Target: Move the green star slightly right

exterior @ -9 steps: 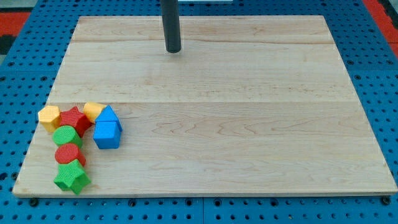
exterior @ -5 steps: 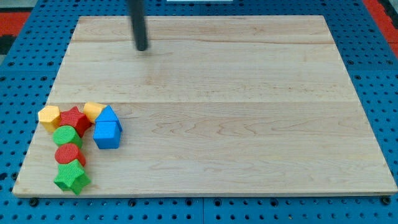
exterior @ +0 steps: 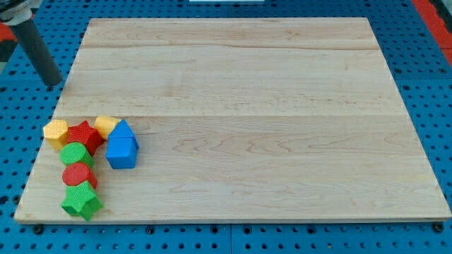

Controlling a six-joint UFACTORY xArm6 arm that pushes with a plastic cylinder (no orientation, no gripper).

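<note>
The green star lies at the view's bottom left of the wooden board, near its front edge. It touches a red cylinder just above it. My tip is at the view's upper left, just off the board's left edge, far above the green star and touching no block.
Above the red cylinder stand a green cylinder, a red star, a yellow block and another yellow block. A blue triangle and a blue cube just below it are at the cluster's right. Blue pegboard surrounds the board.
My tip has swept from the board's top middle to the view's left and slightly down, ending past the left edge. No block has moved.
</note>
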